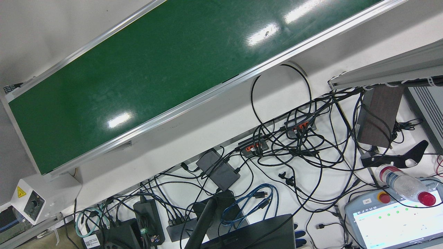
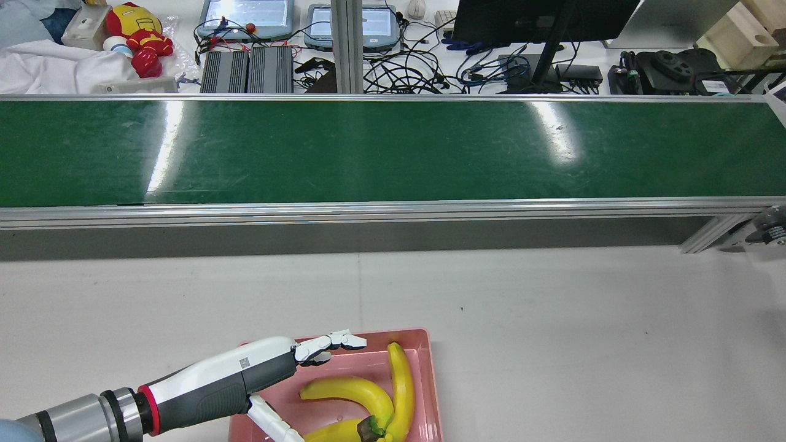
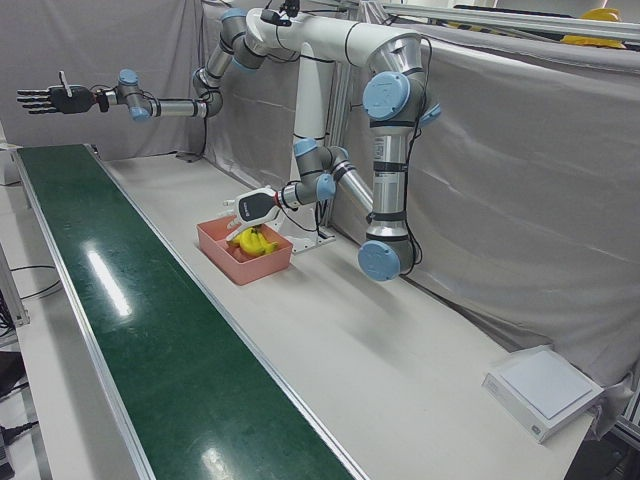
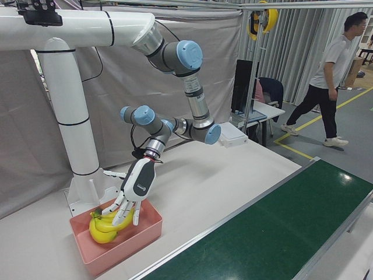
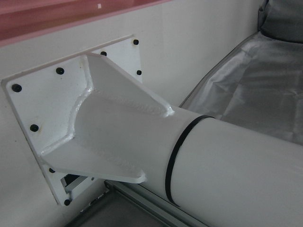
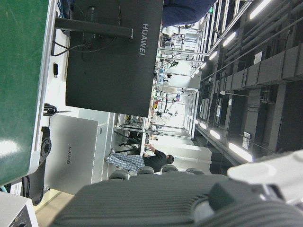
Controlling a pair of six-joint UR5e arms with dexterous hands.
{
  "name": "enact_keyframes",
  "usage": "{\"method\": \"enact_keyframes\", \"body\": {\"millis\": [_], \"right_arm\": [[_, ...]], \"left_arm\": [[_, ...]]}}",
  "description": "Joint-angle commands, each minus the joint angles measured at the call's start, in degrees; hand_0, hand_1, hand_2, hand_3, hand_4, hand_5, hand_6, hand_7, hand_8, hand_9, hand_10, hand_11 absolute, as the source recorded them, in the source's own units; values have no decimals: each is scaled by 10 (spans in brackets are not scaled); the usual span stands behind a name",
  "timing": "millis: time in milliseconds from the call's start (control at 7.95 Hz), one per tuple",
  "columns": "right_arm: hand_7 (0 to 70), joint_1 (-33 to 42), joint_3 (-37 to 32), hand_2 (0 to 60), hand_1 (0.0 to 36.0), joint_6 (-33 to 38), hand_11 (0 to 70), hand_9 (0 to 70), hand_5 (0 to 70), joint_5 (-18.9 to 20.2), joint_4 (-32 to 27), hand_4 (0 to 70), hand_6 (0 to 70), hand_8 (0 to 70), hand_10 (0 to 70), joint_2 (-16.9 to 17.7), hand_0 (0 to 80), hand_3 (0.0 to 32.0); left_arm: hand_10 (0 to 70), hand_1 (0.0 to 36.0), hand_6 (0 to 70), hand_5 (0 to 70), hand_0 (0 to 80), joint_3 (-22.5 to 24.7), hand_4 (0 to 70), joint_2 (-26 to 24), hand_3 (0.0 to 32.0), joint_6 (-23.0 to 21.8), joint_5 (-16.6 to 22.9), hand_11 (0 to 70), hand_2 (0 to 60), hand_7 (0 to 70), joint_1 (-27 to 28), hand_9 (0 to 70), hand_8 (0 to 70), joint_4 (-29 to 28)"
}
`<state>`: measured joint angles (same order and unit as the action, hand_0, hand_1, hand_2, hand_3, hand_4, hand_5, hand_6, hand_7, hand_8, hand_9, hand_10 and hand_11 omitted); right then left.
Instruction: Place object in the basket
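The green conveyor (image 2: 393, 150) runs across the table. The pink basket (image 2: 424, 368) holds the bananas (image 2: 368, 399). The left hand (image 4: 131, 201) hangs beside them, fingers spread, holding nothing. The right hand (image 3: 45, 98) is raised high, fingers apart, empty.

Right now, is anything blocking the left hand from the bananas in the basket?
Nothing visible. The left hand hangs open just beside the bananas, fingers spread down toward them inside the pink basket. Whether the fingertips touch the fruit cannot be told.
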<state>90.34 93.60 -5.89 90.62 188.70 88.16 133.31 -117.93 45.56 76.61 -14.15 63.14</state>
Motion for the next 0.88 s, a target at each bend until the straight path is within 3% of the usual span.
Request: {"method": "enact_keyframes", "body": {"millis": [0,126,251,377,629,754], "right_arm": [[0,0,0,0,0,0,0,0,0,0,0,0,0,0,0,0,0,0],[0,-1,0,0,0,0,0,0,0,0,0,0,0,0,0,0,0,0],[0,-1,0,0,0,0,0,0,0,0,0,0,0,0,0,0,0,0],[0,-1,0,0,0,0,0,0,0,0,0,0,0,0,0,0,0,0],[0,0,0,0,0,0,0,0,0,0,0,0,0,0,0,0,0,0],[0,-1,0,0,0,0,0,0,0,0,0,0,0,0,0,0,0,0]], "left_arm": [[0,0,0,189,57,45,0,3,304,1,6,0,0,55,-38,91,140,36],[50,15,1,254,352,141,0,8,250,3,6,77,2,73,-74,124,130,73],[94,40,18,323,371,211,0,32,168,2,6,142,72,97,-118,153,125,95],[121,43,30,370,349,254,1,65,116,-6,5,179,116,120,-160,184,138,89],[163,31,61,455,263,261,44,77,20,-40,4,237,162,180,-234,250,182,84],[175,29,72,489,250,260,56,77,0,-40,4,254,170,198,-270,262,191,81]]}}
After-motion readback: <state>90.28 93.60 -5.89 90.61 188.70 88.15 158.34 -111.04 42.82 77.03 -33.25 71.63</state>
